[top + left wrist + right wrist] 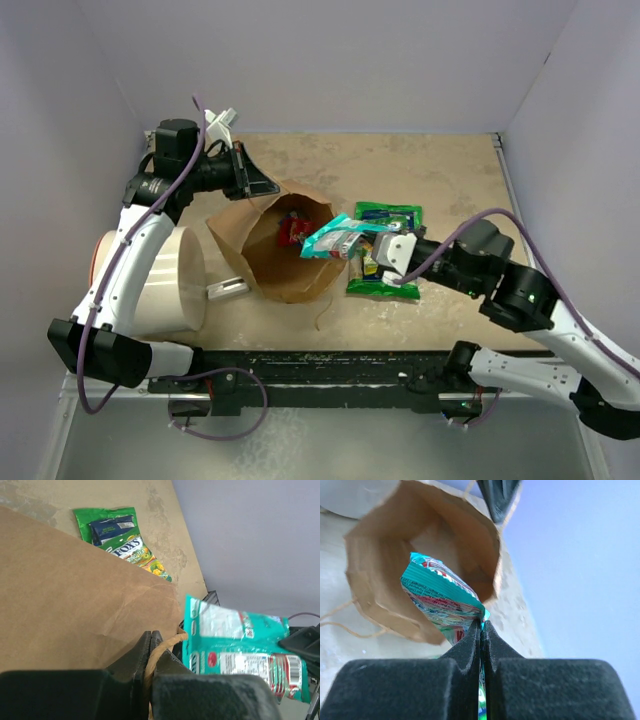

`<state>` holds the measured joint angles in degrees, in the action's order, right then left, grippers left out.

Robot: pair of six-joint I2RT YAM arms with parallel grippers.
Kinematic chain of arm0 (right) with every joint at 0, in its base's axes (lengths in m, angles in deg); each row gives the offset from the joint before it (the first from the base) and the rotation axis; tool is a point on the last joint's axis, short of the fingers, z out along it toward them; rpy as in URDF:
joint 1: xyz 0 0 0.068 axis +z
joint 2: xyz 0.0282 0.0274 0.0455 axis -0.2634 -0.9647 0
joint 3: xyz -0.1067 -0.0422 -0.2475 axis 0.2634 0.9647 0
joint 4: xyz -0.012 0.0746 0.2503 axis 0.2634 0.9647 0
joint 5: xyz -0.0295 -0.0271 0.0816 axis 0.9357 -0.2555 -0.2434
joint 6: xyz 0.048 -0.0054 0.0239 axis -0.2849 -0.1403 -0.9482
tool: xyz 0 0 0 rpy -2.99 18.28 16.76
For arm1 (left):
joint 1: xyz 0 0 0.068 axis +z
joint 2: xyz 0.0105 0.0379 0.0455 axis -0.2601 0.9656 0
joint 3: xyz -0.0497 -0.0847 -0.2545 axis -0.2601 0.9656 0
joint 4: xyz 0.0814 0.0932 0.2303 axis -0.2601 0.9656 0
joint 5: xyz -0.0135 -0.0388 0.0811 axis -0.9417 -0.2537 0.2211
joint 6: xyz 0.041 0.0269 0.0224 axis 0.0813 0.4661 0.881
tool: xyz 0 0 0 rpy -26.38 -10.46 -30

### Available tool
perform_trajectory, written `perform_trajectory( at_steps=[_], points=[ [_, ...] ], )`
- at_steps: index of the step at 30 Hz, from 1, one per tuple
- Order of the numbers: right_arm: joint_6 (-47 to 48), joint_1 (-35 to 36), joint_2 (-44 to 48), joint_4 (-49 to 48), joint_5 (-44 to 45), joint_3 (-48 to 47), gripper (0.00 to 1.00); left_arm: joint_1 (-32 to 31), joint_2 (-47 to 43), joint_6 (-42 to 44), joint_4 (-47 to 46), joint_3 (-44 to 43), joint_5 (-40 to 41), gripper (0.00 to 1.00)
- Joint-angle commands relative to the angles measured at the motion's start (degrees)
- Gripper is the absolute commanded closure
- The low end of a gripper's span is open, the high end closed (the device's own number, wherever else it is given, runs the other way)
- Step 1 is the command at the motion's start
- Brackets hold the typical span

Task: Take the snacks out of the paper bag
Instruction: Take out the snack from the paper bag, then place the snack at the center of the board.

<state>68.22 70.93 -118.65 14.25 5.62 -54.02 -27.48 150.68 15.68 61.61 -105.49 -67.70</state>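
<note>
Far left on the counter (450, 170) there's a big white cylinder (165, 285) lying on its side. A small white-grey bar (228, 289) sits just beside it, squeezed between the cylinder and the paper bag (270, 265). The left jaws are clenched on a twisted handle (161, 647) at the bag's far rim. The bag leans over with its mouth gaping toward the right arm, and its other handle (322, 318) trails loose on the counter on the near side. You can spot a red packet (292, 231) down inside. Right at the mouth is the teal packet (338, 238), off the counter, pinched by its right edge in the tightly shut right jaws. Just right of the bag the big green packet (388, 275) lies flat on the counter with a dark blue packet (112, 527) on top. From above, the right arm's wrist and the teal packet hide its middle.
</note>
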Motion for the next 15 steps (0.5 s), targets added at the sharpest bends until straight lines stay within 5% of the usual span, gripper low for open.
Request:
perform_trajectory(
  at_steps=[1,7,15],
  points=[
    [2.86,-0.59,3.27,0.91,12.9,-0.32,1.0,-0.08,0.23,2.08,-0.76,-2.13,1.46,1.0],
    [0.74,-8.23,4.69,-4.36,18.74,3.25,1.0,0.01,0.73,3.3,0.45,-3.9,4.13,1.0],
    [-1.54,-23.92,-3.06,-10.92,14.0,8.04,1.0,1.15,1.45,5.69,1.11,-4.6,4.66,1.0]
  ],
)
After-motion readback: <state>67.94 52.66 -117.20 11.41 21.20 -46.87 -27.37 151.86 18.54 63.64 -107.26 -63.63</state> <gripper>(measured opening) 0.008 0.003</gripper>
